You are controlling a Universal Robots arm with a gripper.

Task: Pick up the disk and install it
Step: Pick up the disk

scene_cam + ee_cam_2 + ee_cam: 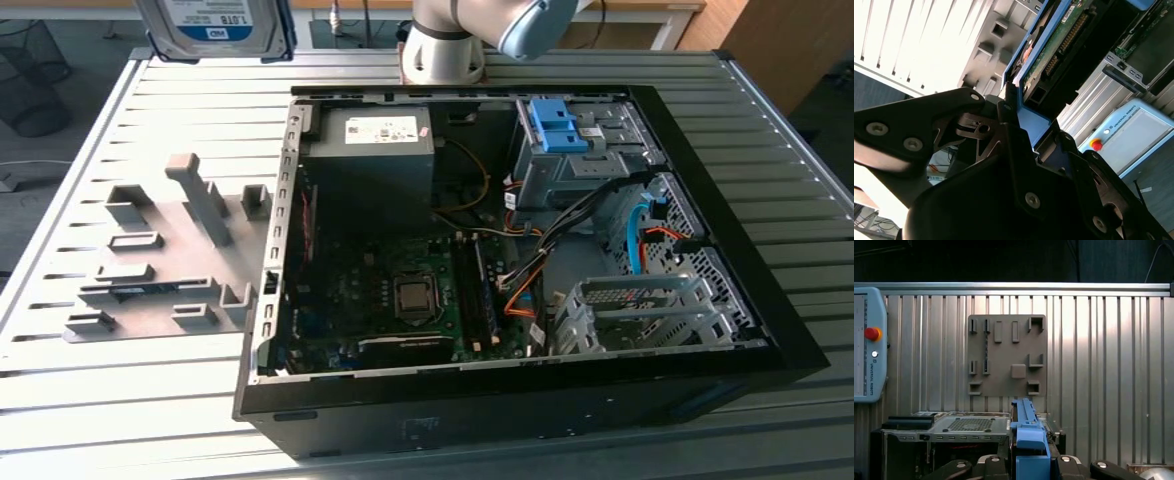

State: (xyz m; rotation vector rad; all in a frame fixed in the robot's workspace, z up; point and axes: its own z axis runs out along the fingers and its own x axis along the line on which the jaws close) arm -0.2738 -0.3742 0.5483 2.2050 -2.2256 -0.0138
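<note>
One disk [214, 30] is held up at eleven o'clock in the exterior view, its white-and-blue label facing the camera, well apart from the open computer case [534, 410] at five o'clock. In the first wrist view the claw [1030, 462] is clamped on the disk's blue carrier frame. A grey fixture plate [160, 260] lies on the ribbed tabletop [134, 400] at nine o'clock.

Disk [214, 30] partly past exterior view's edge
</note>
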